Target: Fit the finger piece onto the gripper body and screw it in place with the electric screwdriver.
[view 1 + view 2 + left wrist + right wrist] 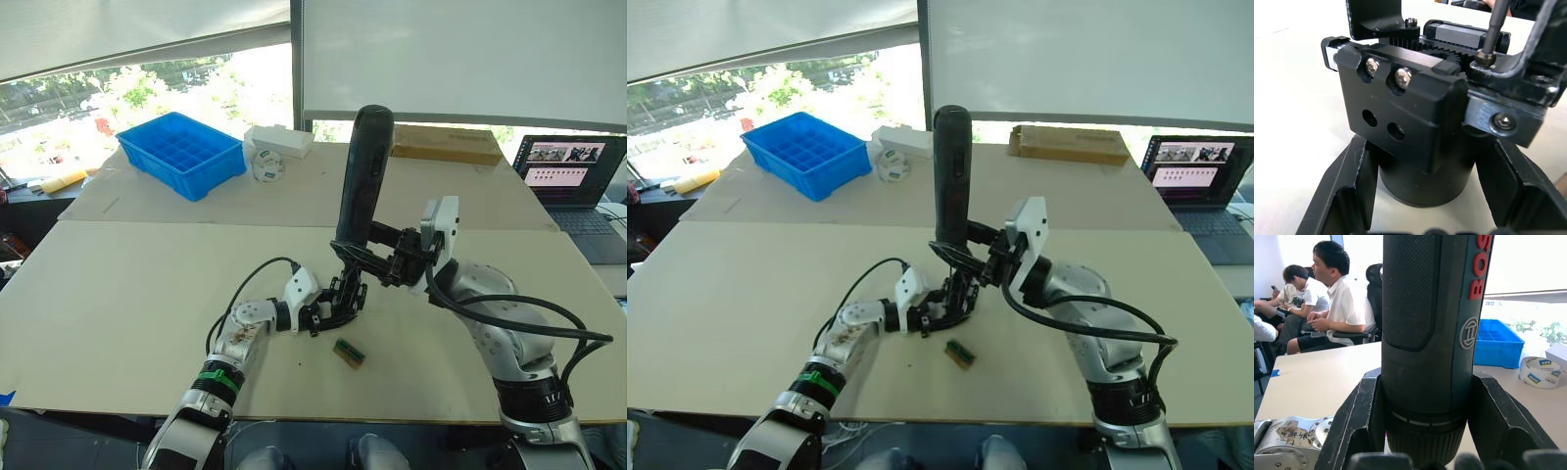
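Note:
My left gripper is shut on the gripper body; its fingers clamp the round base low over the table. One black finger stands up at the body's far side. The finger piece appears to sit on the body's toothed rail. The electric screwdriver stands almost upright above it, its thin bit resting on a screw in that piece. My right gripper is shut on the screwdriver's lower end, with fingers on either side of the barrel.
A small green-and-brown block lies on the table just in front of the body. At the back stand a blue bin, a tape roll, a white box, a cardboard box and a laptop. People sit beyond the table.

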